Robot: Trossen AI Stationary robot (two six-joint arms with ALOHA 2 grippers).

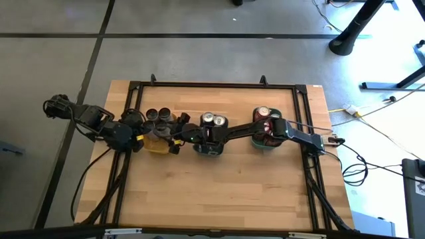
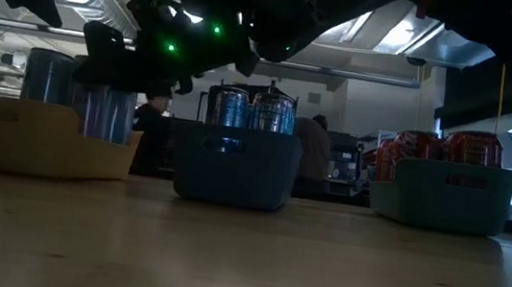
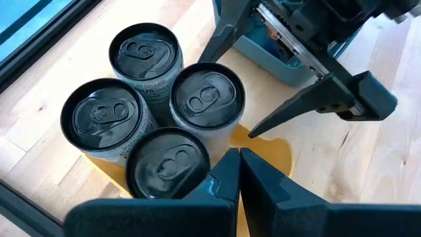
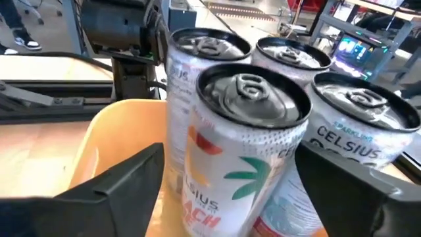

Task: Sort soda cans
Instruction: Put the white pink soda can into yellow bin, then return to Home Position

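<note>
Inside the yellow tray (image 4: 118, 131), the right tool (image 4: 227, 191) stands spread around a white can (image 4: 230, 151)

Robotics lab: concrete floor (image 1: 199, 20), cables (image 1: 358, 166).

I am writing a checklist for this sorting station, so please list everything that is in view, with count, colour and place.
table: one, light wood, under everything
yellow tray: one, on the left arm's side of the table
grey-blue tray: one, in the middle of the row
teal tray: one, on the right arm's side
silver-white cans: four, upright in the yellow tray
blue-silver cans: at least two seen, in the grey-blue tray; an arm covers the rest
red cans: at least two seen, in the teal tray
people: two dim figures, in the room behind the table
left gripper: shut, over the yellow tray beside the cans
right gripper: open, fingers on either side of one silver-white can
</note>
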